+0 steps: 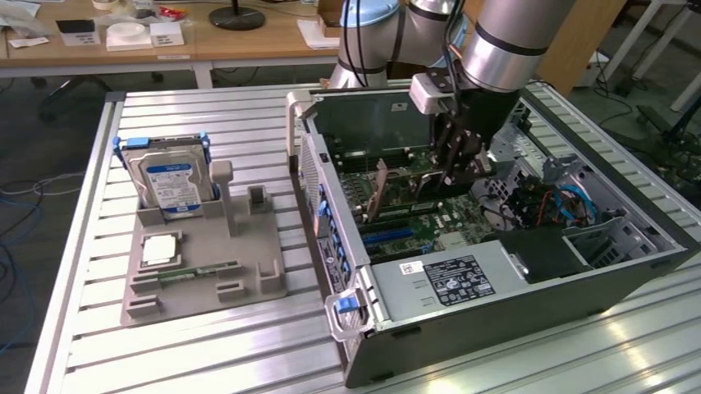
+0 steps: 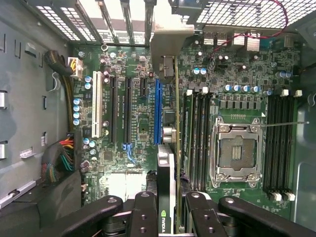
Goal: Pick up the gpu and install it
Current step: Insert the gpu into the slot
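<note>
The gpu [image 2: 171, 170] hangs edge-on between my fingers [image 2: 144, 213], a thin black card with a green logo near the grip. Its pale metal bracket [image 2: 168, 42] points toward the case's slotted rear wall. My gripper [image 2: 170, 217] is shut on the card's near end. The card runs along the motherboard right beside the long blue slot [image 2: 158, 111]; I cannot tell whether it is seated in a slot. In the exterior view my gripper [image 1: 455, 168] reaches down into the open computer case [image 1: 515, 283], with the gpu [image 1: 400, 187] upright below it over the green board.
On the exterior view's left, a grey fixture [image 1: 235, 275] holds a silver hard drive with a blue label [image 1: 170, 180], a green memory stick [image 1: 197, 271] and a square chip [image 1: 161, 249]. Inside the case are the CPU socket [image 2: 234, 153], memory slots [image 2: 197, 138] and cable bundles [image 2: 61, 158].
</note>
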Controlling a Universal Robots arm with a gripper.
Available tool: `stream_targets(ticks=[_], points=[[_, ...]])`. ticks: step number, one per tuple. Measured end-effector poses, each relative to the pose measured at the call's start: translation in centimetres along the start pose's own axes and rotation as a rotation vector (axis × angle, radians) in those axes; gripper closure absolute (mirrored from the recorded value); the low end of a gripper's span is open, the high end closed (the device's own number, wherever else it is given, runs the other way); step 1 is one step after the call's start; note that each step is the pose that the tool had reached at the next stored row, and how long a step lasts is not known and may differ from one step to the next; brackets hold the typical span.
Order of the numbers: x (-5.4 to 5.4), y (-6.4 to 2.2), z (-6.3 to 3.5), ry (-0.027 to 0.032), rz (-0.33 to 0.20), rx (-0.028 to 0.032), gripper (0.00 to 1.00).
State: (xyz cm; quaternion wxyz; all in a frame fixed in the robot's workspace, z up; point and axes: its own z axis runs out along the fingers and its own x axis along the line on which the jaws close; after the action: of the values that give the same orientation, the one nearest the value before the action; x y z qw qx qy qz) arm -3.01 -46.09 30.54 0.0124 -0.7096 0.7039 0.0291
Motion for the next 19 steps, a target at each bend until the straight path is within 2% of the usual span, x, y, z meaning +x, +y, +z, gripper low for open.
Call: stream_targets(ticks=[19], points=[[0.21, 0.21, 0.06, -0.0005, 0.000, 0.0010, 0.73]])
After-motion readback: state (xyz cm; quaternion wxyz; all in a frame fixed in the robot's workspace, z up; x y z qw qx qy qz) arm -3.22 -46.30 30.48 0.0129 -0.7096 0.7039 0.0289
